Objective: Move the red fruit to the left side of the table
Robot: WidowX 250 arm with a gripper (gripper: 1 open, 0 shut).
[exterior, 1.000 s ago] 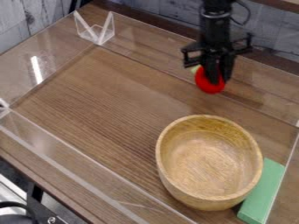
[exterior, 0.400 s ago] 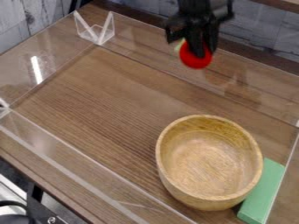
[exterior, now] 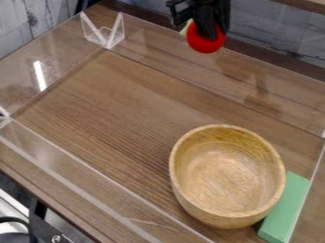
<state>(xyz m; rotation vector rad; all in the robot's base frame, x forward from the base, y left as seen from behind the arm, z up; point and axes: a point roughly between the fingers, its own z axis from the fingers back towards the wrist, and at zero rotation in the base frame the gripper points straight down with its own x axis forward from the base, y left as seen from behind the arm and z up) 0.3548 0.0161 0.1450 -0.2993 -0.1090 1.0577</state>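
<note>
With 1 red strawberry [exterior: 206,38] pinched in our jaws [exterior: 200,24], we must carry it across to the bench's [exterior: 114,104] left side.

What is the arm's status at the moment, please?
Gripper closed on red fruit, held up near the far edge. Left side not reached. Wooden bowl nearer the camera, off to the right.
</note>
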